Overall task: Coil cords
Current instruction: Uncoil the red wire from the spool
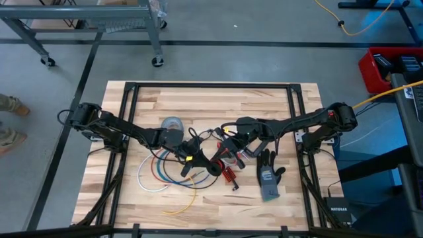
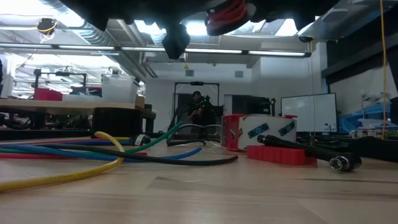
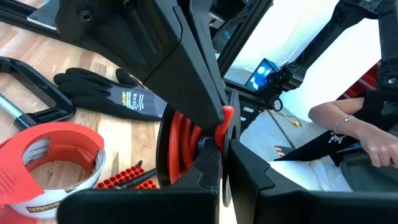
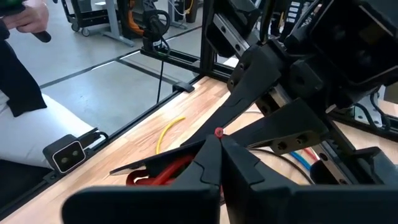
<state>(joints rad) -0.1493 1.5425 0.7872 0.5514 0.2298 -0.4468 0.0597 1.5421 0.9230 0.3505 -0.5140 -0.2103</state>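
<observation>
From above, your two arms meet over the middle of the wooden desk (image 1: 198, 99). The left gripper (image 1: 210, 165) and the right gripper (image 1: 223, 153) sit just beside each other there, both on the red cord (image 1: 228, 173). The other cords (image 1: 162, 173), white, blue, green and yellow, lie in loose loops on the desk to the left of the meeting point. A grey tape roll (image 1: 172, 123) lies on the far side of them, and a black glove (image 1: 268, 173) lies to the right.

At desk level you see a yellow cord (image 2: 68, 176), a blue cord (image 2: 62, 151) and a green cord (image 2: 171, 132) running across the boards at the left, with a red tape dispenser (image 2: 258, 132) at the right. A bundle of red cord loops (image 2: 227, 14) hangs above, off the desk.

In your left wrist view, the left gripper's (image 3: 221, 134) jaws are closed on the coiled red cord (image 3: 183, 146), with the glove (image 3: 112, 93) and the tape dispenser (image 3: 53, 158) behind it.

In your right wrist view, the right gripper's (image 4: 219, 138) jaws are shut, pinching the red cord (image 4: 165, 174) at their tips.
</observation>
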